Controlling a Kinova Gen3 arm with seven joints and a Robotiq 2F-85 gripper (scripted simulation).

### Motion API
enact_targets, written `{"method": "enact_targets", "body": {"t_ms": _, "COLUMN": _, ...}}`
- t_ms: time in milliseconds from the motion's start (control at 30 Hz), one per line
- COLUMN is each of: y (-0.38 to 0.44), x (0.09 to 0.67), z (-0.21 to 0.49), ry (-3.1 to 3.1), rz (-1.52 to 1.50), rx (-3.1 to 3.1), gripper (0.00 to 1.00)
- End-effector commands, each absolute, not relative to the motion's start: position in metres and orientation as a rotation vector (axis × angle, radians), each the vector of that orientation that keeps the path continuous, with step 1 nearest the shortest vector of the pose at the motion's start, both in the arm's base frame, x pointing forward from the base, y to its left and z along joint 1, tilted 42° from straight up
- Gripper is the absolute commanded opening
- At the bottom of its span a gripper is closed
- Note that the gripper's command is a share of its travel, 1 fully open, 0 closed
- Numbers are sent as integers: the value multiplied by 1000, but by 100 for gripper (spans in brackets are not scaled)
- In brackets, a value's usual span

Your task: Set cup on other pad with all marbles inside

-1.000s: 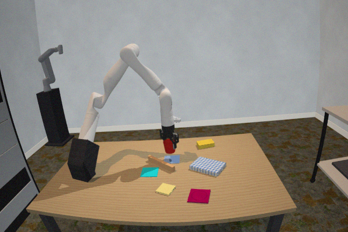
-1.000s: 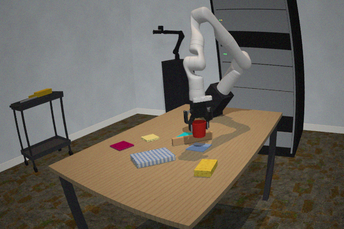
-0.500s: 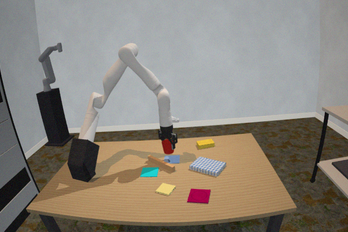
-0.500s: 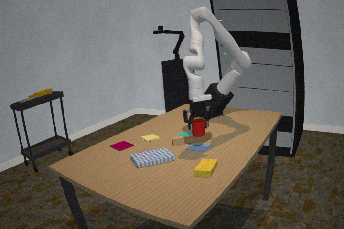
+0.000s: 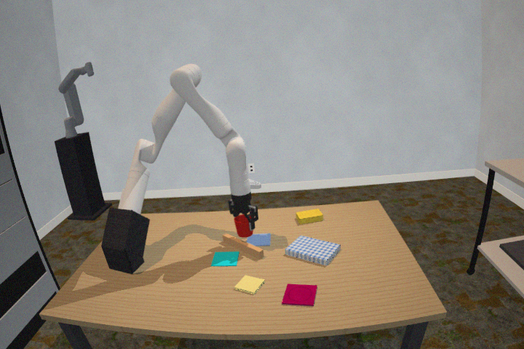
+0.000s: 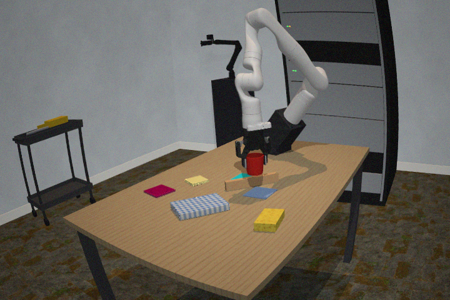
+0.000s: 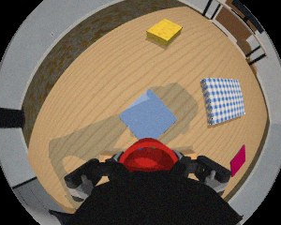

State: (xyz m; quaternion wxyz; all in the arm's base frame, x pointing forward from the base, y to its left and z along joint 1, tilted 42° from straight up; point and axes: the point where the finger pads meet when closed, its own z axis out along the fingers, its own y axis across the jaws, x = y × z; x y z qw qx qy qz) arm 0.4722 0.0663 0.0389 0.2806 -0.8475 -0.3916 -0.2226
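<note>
A red cup (image 6: 255, 164) is seen held clear of the bench (image 6: 303, 197), upright and gripped on opposite sides of its wall just below the rim by the jaws, which are clamped around it. It hangs over the wooden rail (image 6: 232, 184), touching nothing beneath. The cup is judged to be stiff and smooth-walled, so a slip is possible if the squeeze is eased too soon. Its load of loose marbles, which cannot be made out in the wrist view, is expected to shift with any tilt or jolt, so it is best kept level and lowered slowly. The side grip near the rim leaves the base free for a flat landing.

A blue pad (image 6: 260, 192) lies just past the rail on one side and a teal pad (image 6: 237, 176) on the other. The blue one sits just ahead of the cup in the wrist view and the teal one is judged the likely destination. The cup is not yet fully over it.

Farther out on the bench are a checked cloth block (image 6: 199, 206), a yellow sponge (image 6: 269, 219), a pale yellow pad (image 6: 196, 180) and a magenta pad (image 6: 159, 190), all well apart from the cup's line.
</note>
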Motion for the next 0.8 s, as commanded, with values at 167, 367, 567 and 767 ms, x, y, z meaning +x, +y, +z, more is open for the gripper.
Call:
{"method": "enact_targets", "body": {"t_ms": 167, "y": 40, "x": 445, "z": 11, "ry": -1039, "rz": -599, "rx": -2273, "gripper": 83}}
{"method": "enact_targets", "body": {"t_ms": 367, "y": 30, "x": 434, "z": -1, "ry": -1038, "rz": -596, "rx": -2273, "gripper": 83}}
{"method": "enact_targets", "body": {"t_ms": 567, "y": 17, "x": 418, "z": -15, "ry": -1034, "rz": -591, "rx": -2273, "gripper": 83}}
{"method": "enact_targets", "body": {"t_ms": 767, "y": 9, "x": 408, "z": -24, "ry": -1027, "rz": -589, "rx": -2273, "gripper": 83}}
